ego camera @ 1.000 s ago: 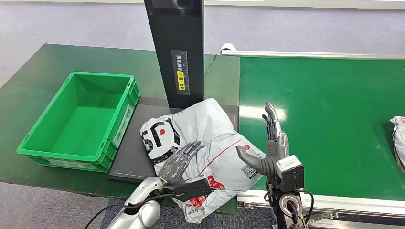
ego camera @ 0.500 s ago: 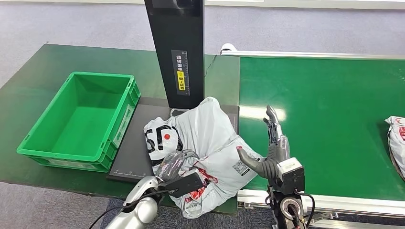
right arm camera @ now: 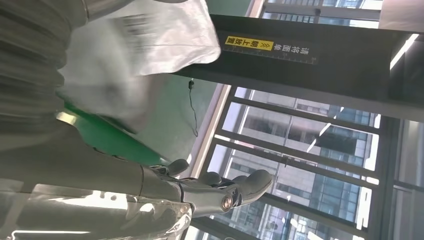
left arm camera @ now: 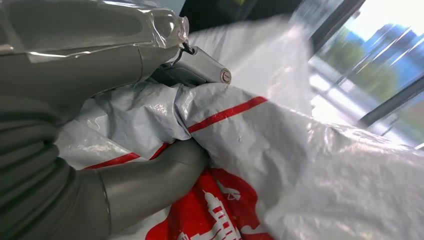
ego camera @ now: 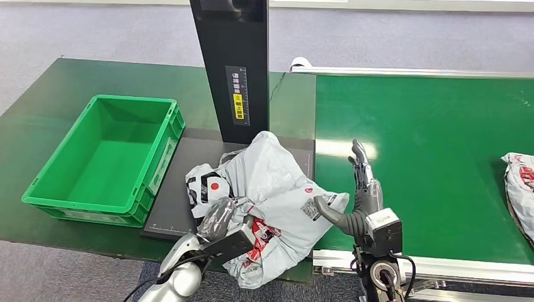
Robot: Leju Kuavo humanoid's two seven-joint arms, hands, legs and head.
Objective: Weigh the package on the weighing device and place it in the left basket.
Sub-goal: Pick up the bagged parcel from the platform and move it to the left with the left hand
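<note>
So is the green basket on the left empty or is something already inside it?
Empty. The head view shows the bare floor of the green basket; the package lies beside it on the black weighing plate, gripped by the left hand.

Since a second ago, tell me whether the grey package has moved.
Yes. The grey package, gripped by the left robot hand, has bunched up and still rests on the black scale plate.

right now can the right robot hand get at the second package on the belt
Probably yes: the right robot hand is open and holds nothing, and bare green belt lies between it and the second package; whether the arm reaches that far is unclear.
</note>
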